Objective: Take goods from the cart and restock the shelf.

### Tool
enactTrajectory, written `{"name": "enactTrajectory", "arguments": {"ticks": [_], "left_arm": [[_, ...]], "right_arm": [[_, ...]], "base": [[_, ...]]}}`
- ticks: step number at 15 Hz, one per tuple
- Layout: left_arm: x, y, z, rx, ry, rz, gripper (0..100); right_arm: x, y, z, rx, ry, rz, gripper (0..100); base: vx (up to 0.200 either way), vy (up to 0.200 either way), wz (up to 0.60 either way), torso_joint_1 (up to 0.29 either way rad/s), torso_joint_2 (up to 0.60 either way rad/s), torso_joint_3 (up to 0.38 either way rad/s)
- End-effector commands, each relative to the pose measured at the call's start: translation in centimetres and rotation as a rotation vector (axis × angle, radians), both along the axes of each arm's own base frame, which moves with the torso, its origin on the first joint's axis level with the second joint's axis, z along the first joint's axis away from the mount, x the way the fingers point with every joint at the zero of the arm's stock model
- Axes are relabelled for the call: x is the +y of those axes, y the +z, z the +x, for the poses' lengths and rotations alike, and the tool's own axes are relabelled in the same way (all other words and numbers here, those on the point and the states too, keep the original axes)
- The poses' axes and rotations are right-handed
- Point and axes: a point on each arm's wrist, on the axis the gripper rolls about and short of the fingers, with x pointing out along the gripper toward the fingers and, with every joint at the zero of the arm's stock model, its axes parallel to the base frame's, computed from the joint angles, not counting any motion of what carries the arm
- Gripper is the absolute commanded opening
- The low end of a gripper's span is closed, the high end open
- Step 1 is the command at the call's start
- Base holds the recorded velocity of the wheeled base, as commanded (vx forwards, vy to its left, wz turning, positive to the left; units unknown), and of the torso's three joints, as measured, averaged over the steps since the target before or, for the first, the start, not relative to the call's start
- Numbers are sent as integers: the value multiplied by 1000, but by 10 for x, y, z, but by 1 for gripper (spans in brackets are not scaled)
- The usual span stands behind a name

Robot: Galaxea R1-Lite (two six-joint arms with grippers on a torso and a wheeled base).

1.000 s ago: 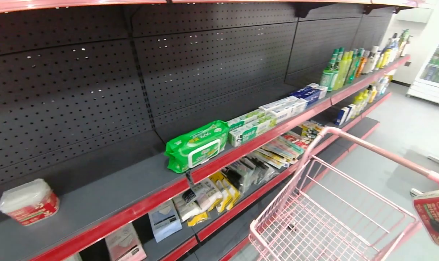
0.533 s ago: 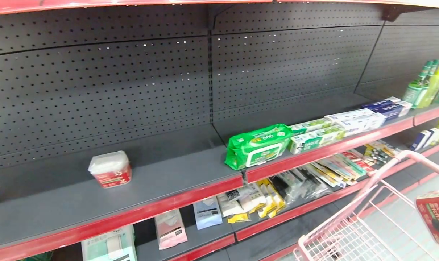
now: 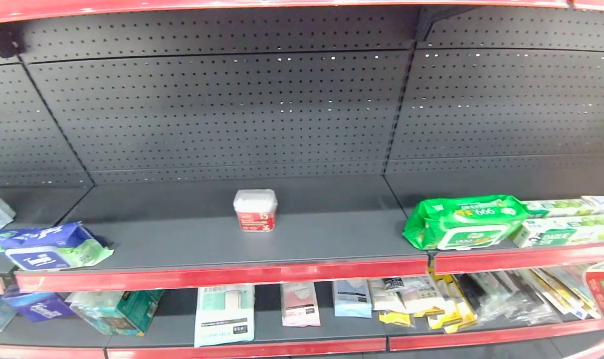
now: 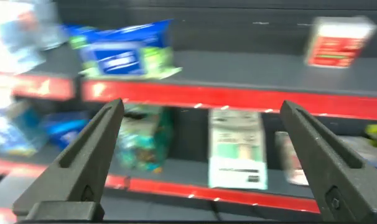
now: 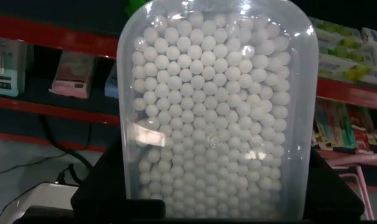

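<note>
A small tub of cotton swabs (image 3: pixel 255 210) with a white lid and red label stands upright on the middle of the grey shelf board (image 3: pixel 192 244). A matching tub (image 3: pixel 603 294) hangs at the far right of the head view, below the shelf's red edge. In the right wrist view this tub (image 5: pixel 216 106) is clear, packed with white swab tips, and my right gripper (image 5: pixel 219 193) is shut on it. My left gripper (image 4: pixel 201 106) is open and holds nothing, in front of the shelf's red edge, with the shelf tub (image 4: pixel 336 42) beyond it.
A green wipes pack (image 3: pixel 464 222) and toothpaste boxes (image 3: pixel 561 229) lie right of the standing tub. A blue tissue pack (image 3: pixel 47 247) lies at the left. Bare board surrounds the tub. Packets (image 3: pixel 224 314) fill the lower shelf. Black pegboard (image 3: pixel 232 109) backs the shelf.
The head camera has swung left, so the pink cart has left the picture and the shelf tub now sits centred. The held tub stays at the right edge.
</note>
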Motion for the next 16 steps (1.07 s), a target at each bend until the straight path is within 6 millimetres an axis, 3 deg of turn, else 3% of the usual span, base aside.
{"name": "enactTrajectory", "arguments": {"ticks": [1,5,8,9,10,11,12,14,16], "left_arm": [[0,0,0,2,1,0,100],[0,0,0,4,-3,1,100],[-2,6,-1,-13,-106,52,100],[-3,60,-2,-61,-114,46,100],[-1,96,9,-48,-116,-26,100],[1,113,21,-21,-114,-68,100],[7,125,48,75,-76,-39,100],[16,130,90,196,-32,25,100],[17,127,111,243,-121,38,100]], "right_arm": [[0,2,-7,-40,-1,-1,0],[0,-4,-38,-172,-9,-1,0],[1,-16,-57,-249,3,6,0],[1,-32,-66,-284,10,3,0],[1,-43,-72,-301,4,3,0],[1,-53,-75,-313,3,6,0],[1,-69,-78,-325,6,28,0],[1,-79,-82,-343,-5,70,0],[1,-85,-82,-343,-10,86,0]], "base": [[0,0,0,0,0,0],[0,0,0,0,0,0],[0,0,0,0,0,0],[0,0,0,0,0,0],[0,0,0,0,0,0],[0,0,0,0,0,0],[0,0,0,0,0,0],[0,0,0,0,0,0],[0,0,0,0,0,0]]}}
